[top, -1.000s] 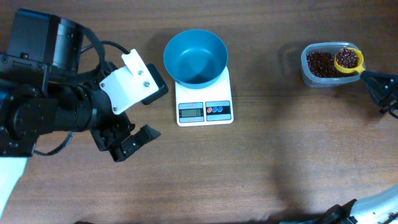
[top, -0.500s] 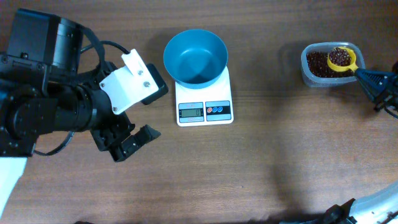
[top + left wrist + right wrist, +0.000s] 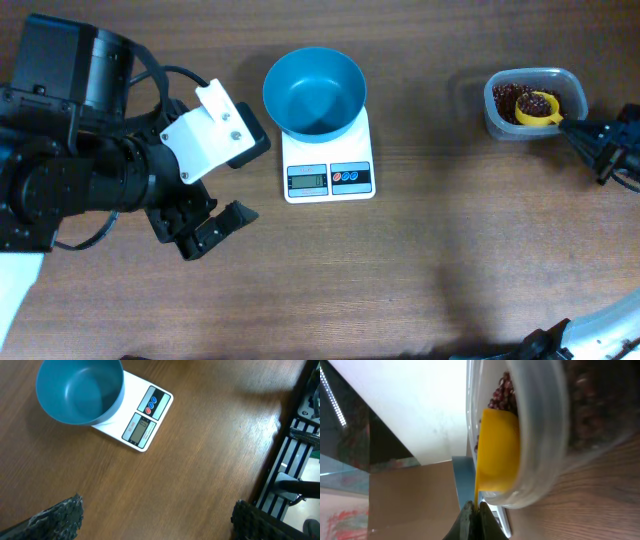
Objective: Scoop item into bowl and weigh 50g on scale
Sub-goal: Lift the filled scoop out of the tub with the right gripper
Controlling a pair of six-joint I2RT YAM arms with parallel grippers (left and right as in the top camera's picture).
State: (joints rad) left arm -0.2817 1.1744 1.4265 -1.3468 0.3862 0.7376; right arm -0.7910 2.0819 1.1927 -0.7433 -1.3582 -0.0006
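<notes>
Just ahead of right gripper (image 3: pixel 578 125) — pinched tight on yellow scoop (image 3: pixel 537 107) handle — beans (image 3: pixel 508 98) in tub (image 3: pixel 572 82). Well left: blue bowl (image 3: pixel 313 92) on scale (image 3: pixel 328 178). Risk — heaped, tilted scoop spills en route. Left gripper (image 3: pixel 155 525) gaping, empty.

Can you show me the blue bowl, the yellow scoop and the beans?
blue bowl (image 3: pixel 314 98), overhead view, on its empty inside.
yellow scoop (image 3: pixel 537 107), overhead view, on its round cup.
beans (image 3: pixel 504 97), overhead view, on the heap left of the scoop.

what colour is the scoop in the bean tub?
Yellow. The scoop shows best in the right wrist view.
</notes>
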